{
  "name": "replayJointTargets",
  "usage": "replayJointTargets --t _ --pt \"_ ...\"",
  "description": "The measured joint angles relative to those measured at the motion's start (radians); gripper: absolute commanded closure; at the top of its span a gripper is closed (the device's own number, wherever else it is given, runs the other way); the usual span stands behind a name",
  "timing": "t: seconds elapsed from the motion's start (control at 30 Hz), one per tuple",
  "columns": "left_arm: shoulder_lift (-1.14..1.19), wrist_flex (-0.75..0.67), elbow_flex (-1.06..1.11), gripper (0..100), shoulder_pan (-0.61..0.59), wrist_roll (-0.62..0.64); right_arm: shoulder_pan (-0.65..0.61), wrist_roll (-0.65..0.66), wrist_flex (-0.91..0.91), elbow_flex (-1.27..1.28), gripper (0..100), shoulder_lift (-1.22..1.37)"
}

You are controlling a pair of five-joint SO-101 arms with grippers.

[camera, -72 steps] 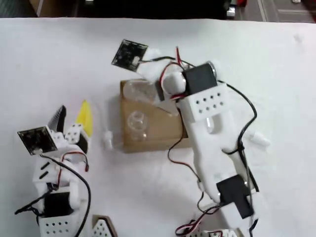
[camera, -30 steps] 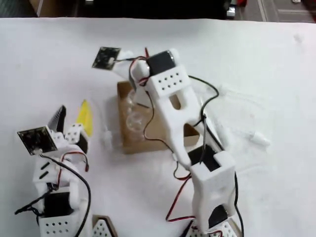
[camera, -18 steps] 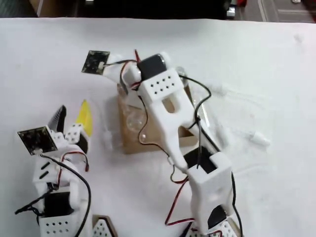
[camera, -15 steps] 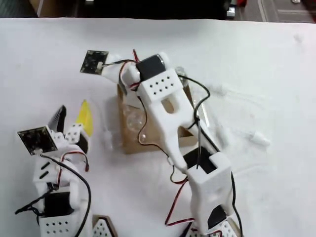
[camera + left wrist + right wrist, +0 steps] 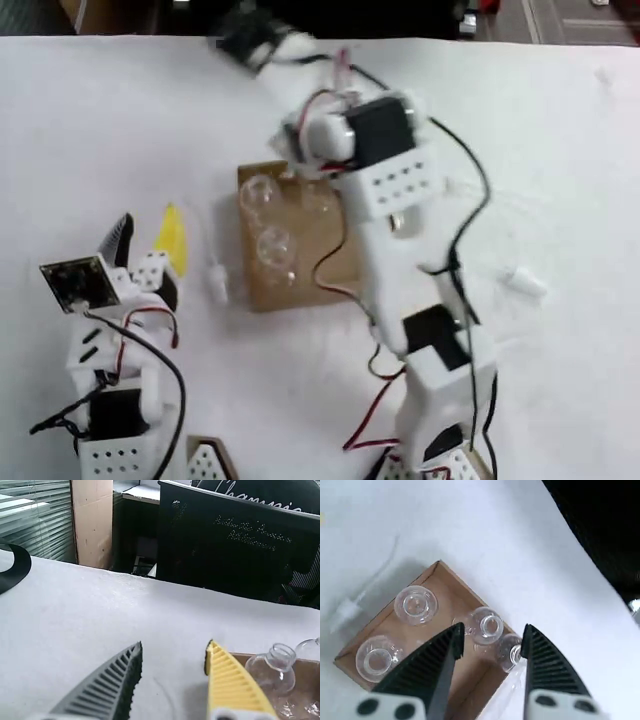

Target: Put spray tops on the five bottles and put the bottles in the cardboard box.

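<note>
The right pincer hangs wide open and empty above the cardboard box, likely held high to clear the upright bottles inside, whose necks are bare. A spray top lies on the worktop just left of the box, near the left pincer, which is also open and empty

Part of the cardboard box covered by the right arm, its wrist camera blurred, a bottle cut off by the left wrist view's edge, a second bottle half hidden behind a finger of the right gripper.
</note>
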Motion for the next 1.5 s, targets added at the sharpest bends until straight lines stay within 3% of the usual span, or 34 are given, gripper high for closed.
replayJointTargets --t 0.17,0.4,0.57,0.73,0.9,1.1,1.3,1.5 --pt "0.000 0.038 -0.038 87 0.000 -0.071 0.146 -0.281 0.003 0.161 83.3 -0.087" --pt "-0.002 0.206 -0.206 85 0.008 -0.147 0.183 -0.307 0.003 0.537 83.3 -0.430" --pt "0.077 0.347 -0.342 85 0.077 -0.339 0.255 -0.295 0.000 0.838 83.3 -0.787" --pt "0.404 0.508 -0.608 85 0.089 -0.617 0.376 -0.279 -0.138 1.254 83.3 -1.076" --pt "0.833 0.715 -0.907 85 0.089 -1.069 0.410 -0.276 -0.368 1.705 83.3 -1.194" --pt "1.323 0.922 -1.092 85 0.089 -1.445 0.482 -0.307 -0.482 1.847 83.3 -1.204" --pt "1.409 0.891 -1.074 80 0.094 -1.645 0.534 -0.350 -0.631 1.966 83.3 -1.203" --pt "1.415 0.618 -0.878 78 0.147 -1.683 0.598 -0.359 -0.778 2.056 83.3 -1.203"
